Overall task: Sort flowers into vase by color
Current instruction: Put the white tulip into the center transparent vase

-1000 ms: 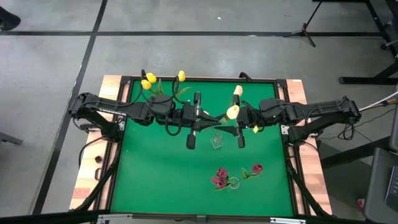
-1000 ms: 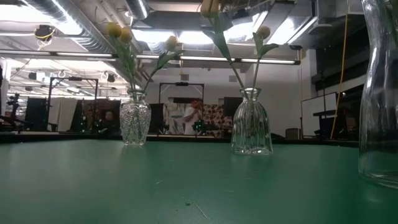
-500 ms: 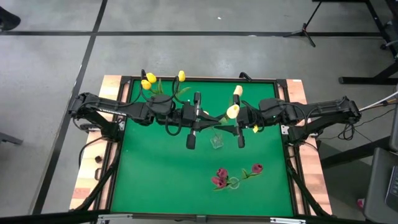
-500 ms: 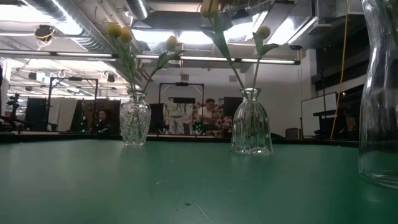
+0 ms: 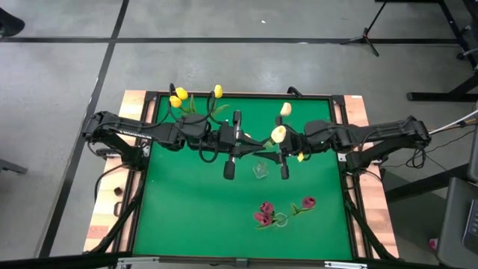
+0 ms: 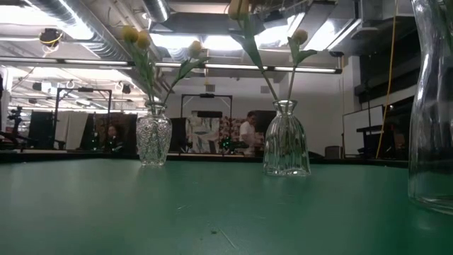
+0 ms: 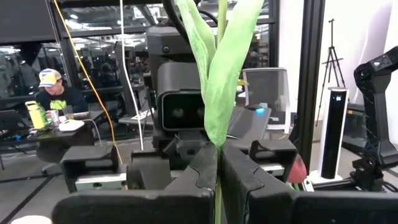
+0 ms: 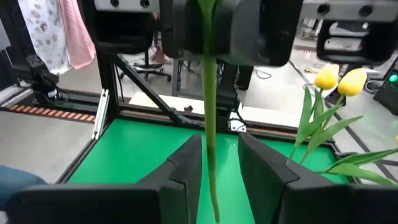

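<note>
Right wrist view: your right pincer point(image 8: 219, 171) is spread around the flower stem point(image 8: 209, 124) that the left pincer point(image 7: 218, 180) pinches; closing off-centre could bend it.

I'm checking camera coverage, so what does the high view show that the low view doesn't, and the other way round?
Only the high view shows both arms meeting mid-table: the left gripper shut on a cream flower's stem, the right gripper around the same stem with its jaws still apart, plus the dark red tulips nearer the front. Only the low view shows the room behind, where a person stands. Both show the vase of yellow tulips, the clear vase with a cream flower and the green table.
</note>
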Robot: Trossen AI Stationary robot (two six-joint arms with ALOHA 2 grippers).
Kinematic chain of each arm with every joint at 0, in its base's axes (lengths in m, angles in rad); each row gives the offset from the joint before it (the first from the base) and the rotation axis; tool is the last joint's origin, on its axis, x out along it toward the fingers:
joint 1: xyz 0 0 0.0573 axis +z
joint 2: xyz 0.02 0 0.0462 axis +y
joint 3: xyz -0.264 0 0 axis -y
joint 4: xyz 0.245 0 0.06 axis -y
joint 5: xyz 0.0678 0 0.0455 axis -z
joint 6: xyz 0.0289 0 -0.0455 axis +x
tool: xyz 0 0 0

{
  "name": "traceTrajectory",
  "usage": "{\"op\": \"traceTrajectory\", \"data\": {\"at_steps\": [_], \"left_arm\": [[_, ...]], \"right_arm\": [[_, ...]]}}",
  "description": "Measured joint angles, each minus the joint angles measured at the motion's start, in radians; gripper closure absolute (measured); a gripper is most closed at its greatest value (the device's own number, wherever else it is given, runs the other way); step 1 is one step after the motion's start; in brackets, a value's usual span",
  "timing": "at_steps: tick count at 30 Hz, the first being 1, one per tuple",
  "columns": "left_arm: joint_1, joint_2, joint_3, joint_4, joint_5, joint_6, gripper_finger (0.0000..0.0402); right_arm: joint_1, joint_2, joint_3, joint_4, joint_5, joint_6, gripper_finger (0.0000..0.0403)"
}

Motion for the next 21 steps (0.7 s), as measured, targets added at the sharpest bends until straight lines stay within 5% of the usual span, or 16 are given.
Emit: {"op": "traceTrajectory", "data": {"at_steps": [6, 11, 21], "left_arm": [[0.0, 0.0, 0.0, -0.011, 0.0, -0.009, 0.0401], [0.0, 0.0, 0.0, -0.016, -0.003, -0.01, 0.0401], [0.0, 0.0, 0.0, -0.027, -0.041, -0.014, 0.0381]], "right_arm": [[0.0, -0.003, 0.006, -0.003, 0.009, -0.004, 0.0313], [0.0, -0.003, 0.006, -0.007, 0.006, -0.03, 0.0388], [0.001, -0.001, 0.006, -0.01, 0.024, -0.022, 0.0396]]}}
